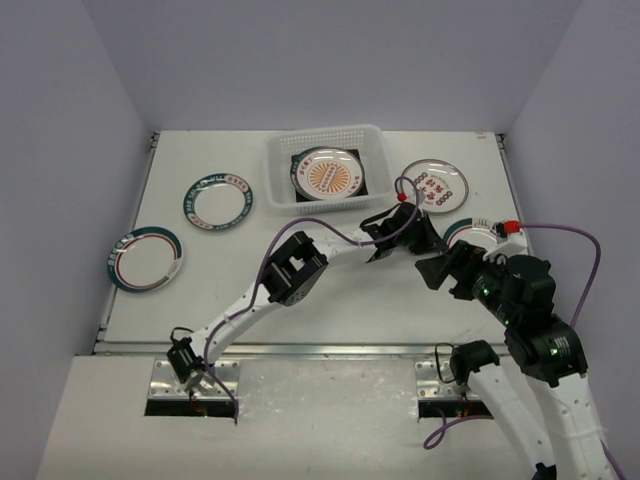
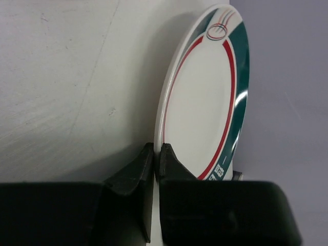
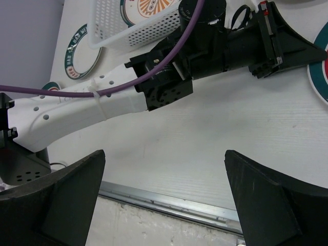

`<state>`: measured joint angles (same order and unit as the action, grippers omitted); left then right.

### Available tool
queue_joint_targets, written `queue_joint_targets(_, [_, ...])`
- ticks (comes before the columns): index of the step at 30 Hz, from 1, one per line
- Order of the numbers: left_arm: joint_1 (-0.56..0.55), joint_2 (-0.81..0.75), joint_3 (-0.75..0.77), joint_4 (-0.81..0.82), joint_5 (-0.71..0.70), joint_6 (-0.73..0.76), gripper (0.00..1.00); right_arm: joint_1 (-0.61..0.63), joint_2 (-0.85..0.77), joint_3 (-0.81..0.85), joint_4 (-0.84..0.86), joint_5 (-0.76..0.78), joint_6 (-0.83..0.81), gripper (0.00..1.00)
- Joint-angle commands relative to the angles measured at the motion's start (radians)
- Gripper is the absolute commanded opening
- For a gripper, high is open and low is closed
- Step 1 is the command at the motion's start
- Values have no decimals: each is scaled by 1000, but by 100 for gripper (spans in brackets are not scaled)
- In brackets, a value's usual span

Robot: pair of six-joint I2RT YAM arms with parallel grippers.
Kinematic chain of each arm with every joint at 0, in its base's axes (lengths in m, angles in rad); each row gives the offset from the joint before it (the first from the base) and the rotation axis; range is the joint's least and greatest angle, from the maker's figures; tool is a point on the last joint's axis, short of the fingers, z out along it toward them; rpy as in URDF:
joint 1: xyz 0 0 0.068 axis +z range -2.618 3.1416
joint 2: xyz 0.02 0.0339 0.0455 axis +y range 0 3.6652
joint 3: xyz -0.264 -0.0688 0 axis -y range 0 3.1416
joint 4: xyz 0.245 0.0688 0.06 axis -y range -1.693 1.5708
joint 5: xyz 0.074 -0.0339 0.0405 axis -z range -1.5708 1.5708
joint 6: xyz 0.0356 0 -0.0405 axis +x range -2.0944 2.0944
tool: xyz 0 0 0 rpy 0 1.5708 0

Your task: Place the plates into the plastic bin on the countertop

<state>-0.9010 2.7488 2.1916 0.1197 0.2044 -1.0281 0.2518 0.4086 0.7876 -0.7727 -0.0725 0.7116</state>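
My left gripper is shut on the rim of a white plate with a teal rim and a red line, at the right of the countertop. That plate is half hidden under the arms in the top view and shows at the edge of the right wrist view. The plastic bin stands at the back centre with an orange-motif plate inside. My right gripper is open and empty above bare countertop.
A teal-ringed plate lies left of the bin. Another teal-rimmed plate lies at the far left edge. A plate with red motifs lies right of the bin. The left arm stretches across in front of the bin.
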Motion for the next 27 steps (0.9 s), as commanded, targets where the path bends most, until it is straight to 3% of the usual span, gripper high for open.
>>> queue_joint_targets(1, [3,-29,-56,-94,-38,16,0,-2,-17,7,26,-15,8,99])
queue_joint_targets(5, [-6,-318,-248,22,-42,116,0,-2,-29,31,17,-17,10,99])
queue_joint_targets(11, [55,-614,-311,-58,-29,204,0,-2,-29,86,15,-24,16,99])
queue_joint_targets(19, [305,-837,-415,-278,-134,253,0,-2,-25,126,20,17,9,99])
queue_joint_targets(23, [453,-874,-454,-391,-200,321,0,-2,-10,129,25,23,-1,99])
queue_joint_targets(27, [586,-909,-561,-385,-175,354,0,-2,3,113,41,28,-8,99])
